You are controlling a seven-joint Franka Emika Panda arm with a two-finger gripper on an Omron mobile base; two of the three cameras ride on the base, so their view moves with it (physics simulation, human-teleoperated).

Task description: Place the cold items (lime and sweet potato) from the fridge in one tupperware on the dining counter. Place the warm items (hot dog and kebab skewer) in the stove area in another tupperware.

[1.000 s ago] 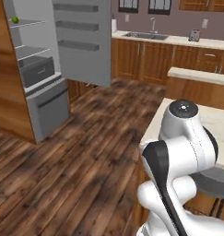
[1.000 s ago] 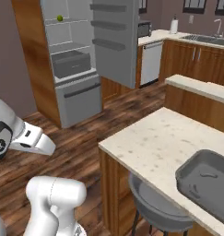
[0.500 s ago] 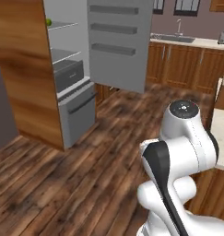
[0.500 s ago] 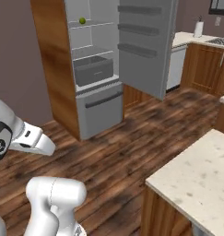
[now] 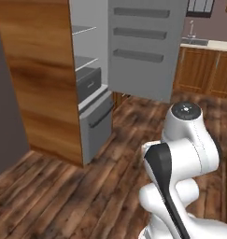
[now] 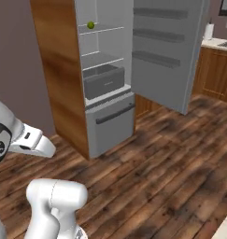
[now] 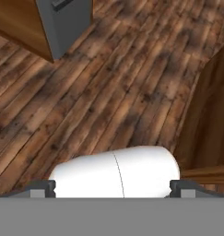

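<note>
The lime (image 6: 90,25) is a small green ball on an upper shelf inside the open fridge (image 6: 103,74). In the left base view the fridge (image 5: 89,88) stands at the upper left, with its shelves seen edge-on. My gripper (image 7: 112,189) is open above the wooden floor, well back from the fridge, with its two dark fingertips (image 7: 39,188) set wide apart and holding nothing. The sweet potato, hot dog, kebab skewer and tupperware are out of view.
The fridge door (image 6: 166,51) swings out to the right. A grey drawer (image 6: 103,81) sits above the lower freezer front (image 6: 110,123). A wooden panel (image 5: 40,70) flanks the fridge. Wooden cabinets with a sink counter (image 5: 203,44) line the far right. Open floor (image 6: 171,154) lies ahead.
The whole picture has shifted: the base has driven and turned toward the fridge, which now looks nearer and larger. The dining counter has almost left the right base view. My gripper stays open.
</note>
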